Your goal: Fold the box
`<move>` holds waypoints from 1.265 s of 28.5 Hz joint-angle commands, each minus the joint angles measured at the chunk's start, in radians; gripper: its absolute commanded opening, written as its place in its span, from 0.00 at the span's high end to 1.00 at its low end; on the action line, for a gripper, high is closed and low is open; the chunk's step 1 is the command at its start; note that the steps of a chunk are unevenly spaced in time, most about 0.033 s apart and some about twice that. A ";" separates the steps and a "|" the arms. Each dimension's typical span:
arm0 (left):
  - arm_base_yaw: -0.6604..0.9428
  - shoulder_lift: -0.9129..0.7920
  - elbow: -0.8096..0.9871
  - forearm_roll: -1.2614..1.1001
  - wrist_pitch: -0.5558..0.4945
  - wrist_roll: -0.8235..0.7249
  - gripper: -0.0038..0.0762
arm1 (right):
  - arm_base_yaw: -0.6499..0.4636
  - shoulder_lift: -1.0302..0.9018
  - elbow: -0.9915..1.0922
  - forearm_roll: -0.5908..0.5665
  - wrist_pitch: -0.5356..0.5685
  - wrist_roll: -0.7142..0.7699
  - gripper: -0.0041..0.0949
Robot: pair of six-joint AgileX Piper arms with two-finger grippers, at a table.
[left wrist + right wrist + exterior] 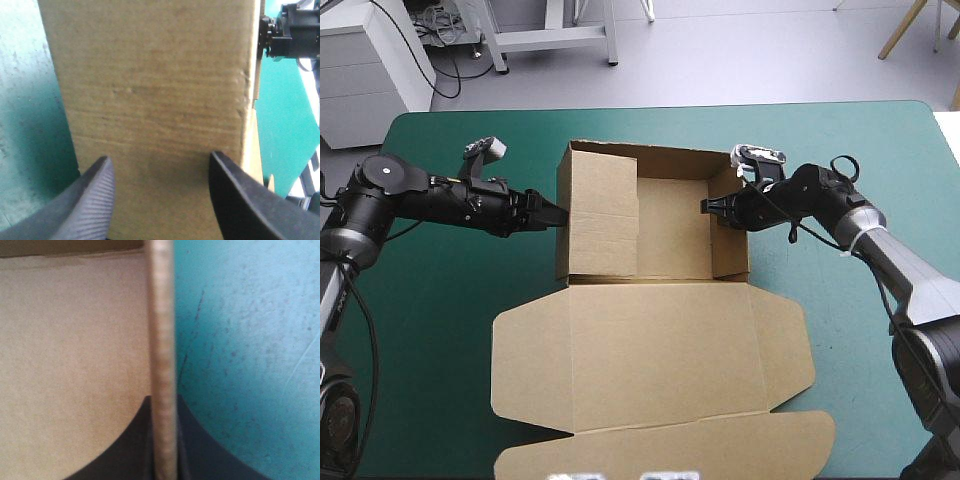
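The brown box (pixel 670 225) stands mid-table as an open tray with its walls raised. Its lid (pixel 650 370) lies flat toward the table's near edge. At the left side a broad flap (pixel 602 210) leans in over the tray floor. My left gripper (pixel 554 214) is at the outside of the left wall. In the left wrist view it (pixel 160 165) is open, with brown board (pixel 150 90) filling the space just ahead of the fingers. My right gripper (pixel 712 208) is shut on the top edge of the right wall (pixel 162 340), one finger (pixel 135 440) inside the tray and one outside.
The flat lid with its side tabs (pixel 790 350) reaches almost to the near edge. Bare teal-green cover (pixel 440 300) lies left and right of the box. The right gripper's wrist (pixel 290 35) shows past the box in the left wrist view.
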 commanded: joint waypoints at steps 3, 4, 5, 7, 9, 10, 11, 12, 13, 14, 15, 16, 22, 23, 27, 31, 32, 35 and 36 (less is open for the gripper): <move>-0.009 -0.037 -0.030 -0.030 0.081 0.006 0.45 | 0.004 -0.055 -0.026 0.044 -0.025 0.022 0.98; -0.009 -0.037 -0.030 -0.030 0.081 0.006 0.45 | 0.004 -0.055 -0.026 0.036 -0.027 0.022 0.98; -0.009 -0.037 -0.030 -0.030 0.081 0.006 0.45 | 0.004 -0.055 -0.026 0.025 -0.027 0.025 0.98; -0.009 -0.037 -0.030 -0.030 0.081 0.006 0.45 | 0.004 -0.055 -0.026 -0.001 -0.023 0.031 0.98; -0.009 -0.037 -0.030 -0.030 0.081 0.006 0.45 | 0.004 -0.055 -0.026 -0.042 -0.019 0.058 0.98; -0.009 -0.037 -0.030 -0.030 0.081 0.006 0.45 | 0.004 -0.055 -0.026 -0.056 -0.019 0.070 0.98; -0.009 -0.037 -0.030 -0.030 0.081 0.006 0.45 | 0.004 -0.055 -0.026 -0.071 -0.019 0.080 0.98; -0.009 -0.037 -0.030 -0.030 0.081 0.006 0.45 | 0.004 -0.055 -0.026 -0.073 -0.019 0.085 0.98; -0.009 -0.037 -0.030 -0.030 0.081 0.006 0.45 | 0.004 -0.055 -0.026 -0.067 -0.019 0.085 0.98; -0.009 -0.037 -0.030 -0.030 0.081 0.006 0.45 | 0.004 -0.055 -0.026 -0.055 -0.019 0.085 0.98; -0.009 -0.037 -0.030 -0.030 0.081 0.006 0.45 | 0.004 -0.055 -0.026 -0.035 -0.019 0.085 0.98; -0.009 -0.037 -0.030 -0.030 0.081 0.006 0.45 | 0.004 -0.055 -0.026 -0.010 -0.019 0.079 0.98; -0.009 -0.037 -0.030 -0.026 0.077 -0.011 0.45 | 0.019 -0.055 -0.026 0.093 -0.016 0.000 0.98; -0.009 -0.037 -0.030 -0.024 0.077 -0.004 0.45 | 0.030 -0.055 -0.026 0.091 -0.018 0.002 0.98; -0.023 -0.037 -0.030 0.035 0.081 0.000 0.45 | 0.075 -0.055 -0.026 0.074 -0.035 0.002 0.98; -0.081 -0.037 -0.030 0.193 0.068 -0.073 0.45 | 0.091 -0.055 -0.026 0.044 -0.047 0.036 0.98; -0.095 -0.037 -0.030 0.227 0.057 -0.096 0.45 | 0.091 -0.055 -0.026 0.030 -0.045 0.049 0.98; -0.141 -0.037 -0.030 0.350 -0.002 -0.184 0.45 | 0.091 -0.055 -0.026 -0.014 -0.027 0.077 0.98; -0.158 -0.037 -0.030 0.393 -0.027 -0.216 0.45 | 0.091 -0.055 -0.026 -0.024 -0.022 0.089 0.98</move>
